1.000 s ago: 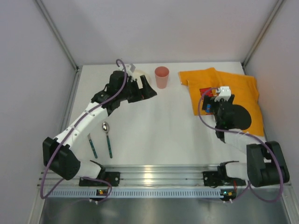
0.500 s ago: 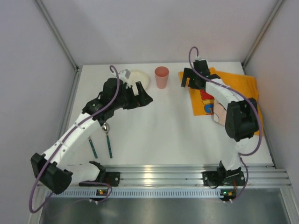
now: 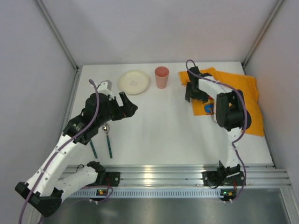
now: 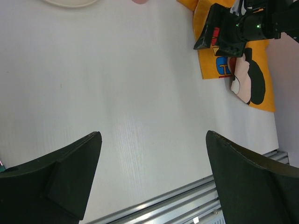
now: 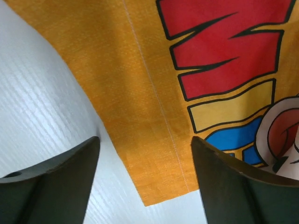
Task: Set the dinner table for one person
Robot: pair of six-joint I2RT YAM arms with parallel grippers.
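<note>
2 claws are held apart, empty: R gripper (image 5: 145,140) over orange mat (image 3: 233,93) edge, L gripper (image 3: 127,103) well left of mat.

The coloured lettering printed on the orange mat (image 5: 140,116) is too cropped to read.

— On the table (image 3: 163,135), far side?
— Cream plate (image 3: 133,81), pink cup (image 3: 161,77) just beside, orange mat (image 3: 238,88) to the right.
— Left tool (image 3: 127,103)?
— Spread wide, between plate and spoon (image 3: 107,133); teal-handled utensil (image 3: 93,147) beside the spoon.
— Right tool (image 3: 190,91)?
— At the mat's left edge.
</note>
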